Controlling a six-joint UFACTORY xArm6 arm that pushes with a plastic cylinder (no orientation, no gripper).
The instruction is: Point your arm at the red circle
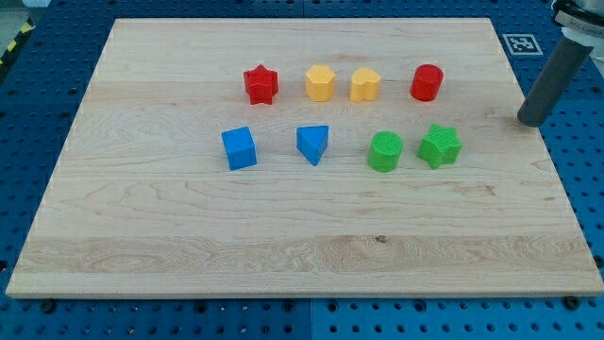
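The red circle (427,82) stands on the wooden board (189,236) in the upper row, at the view's right. My tip (532,120) is at the board's right edge, to the right of the red circle and a little lower, well apart from it. It touches no block. The dark rod rises from the tip toward the view's top right corner.
In the upper row, left of the red circle, stand a yellow heart (365,85), a yellow hexagon (320,83) and a red star (260,84). The lower row holds a blue cube (239,148), a blue triangle (313,144), a green circle (385,151) and a green star (440,145).
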